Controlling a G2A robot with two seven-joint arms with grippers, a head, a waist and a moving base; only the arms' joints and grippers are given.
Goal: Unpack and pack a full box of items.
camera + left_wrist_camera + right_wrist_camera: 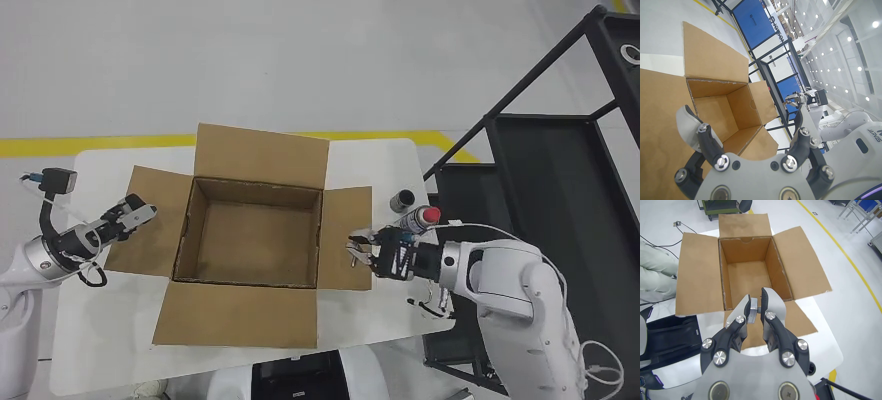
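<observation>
An open cardboard box (250,240) stands in the middle of the white table, all flaps spread out and its inside (749,275) bare. My right gripper (356,250) hovers over the box's right flap, shut on a small silver metal piece (753,311) held between its fingers (772,302). My left gripper (137,213) is over the outer edge of the left flap, open with nothing between its fingers (687,121). From the left wrist view the box (725,106) lies just beyond the open fingers, with the right gripper (791,99) far behind it.
A dark can (403,200) and a red-capped bottle (428,216) stand on the table (110,170) right of the box, close behind my right gripper. A black metal rack (560,180) borders the table's right side.
</observation>
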